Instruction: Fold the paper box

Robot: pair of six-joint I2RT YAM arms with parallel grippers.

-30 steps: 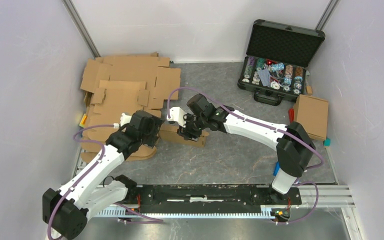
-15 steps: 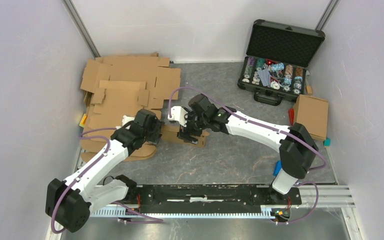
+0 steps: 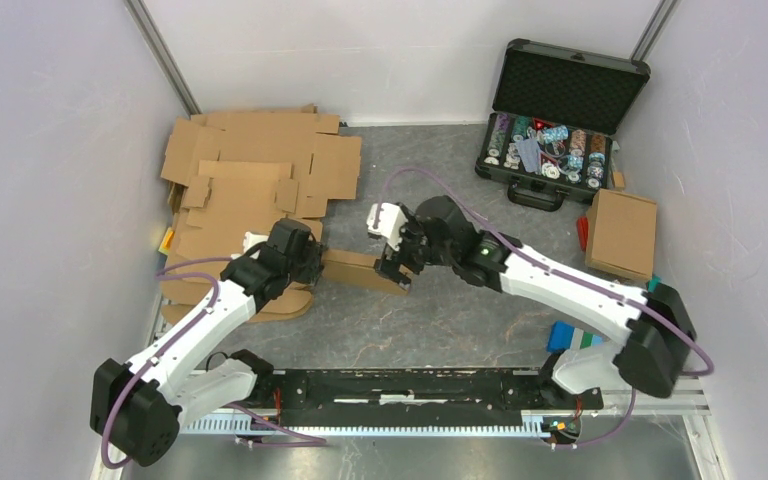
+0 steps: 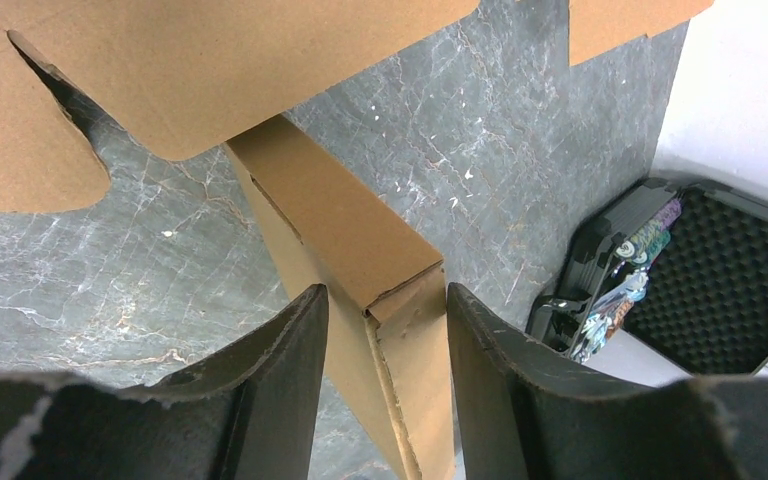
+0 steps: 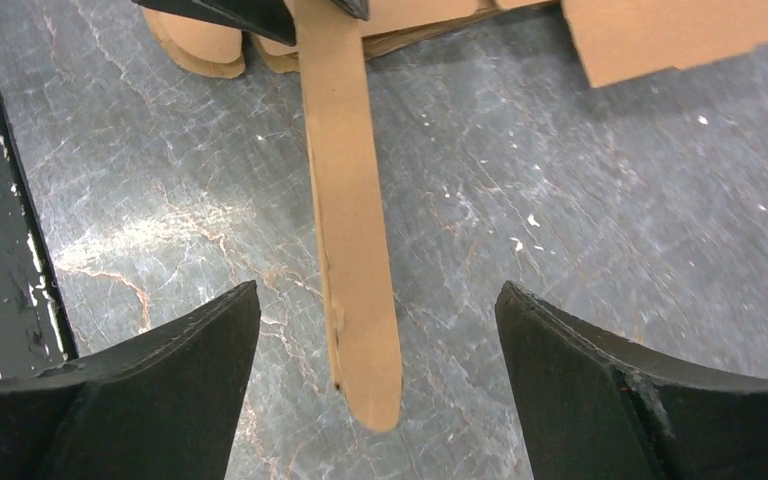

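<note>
— Where do we have the paper box just now?

— We see it left of the middle of the table. It is a long, narrow, half-folded piece lying crosswise. Its left end sits just beside the heap of flat cardboard sheets, and its right end points toward the table's right side.

— And our left gripper?

— It is pinching the box. From the left wrist we look along a folded corner of the box, and the jaws press against it, one on each wall. From the right wrist we see the same dark jaws clamped on the far end of the strip.

— Is our right gripper on it too?

— No. Its jaws stand spread wide, well clear on both sides. The box's rounded end flap runs between them and touches neither. From above, we see that gripper hovering just at the box's right end.

— Does the box rest on the table?

— We cannot tell. We see a thin shadow beside the strip, but no clear contact or gap.

— What else do we have around?

— A black case stands open in the far right corner, with rows of coloured chips in its lower half. Near it, at the right side, lies a closed carton. Both are well apart from our grippers.
</note>
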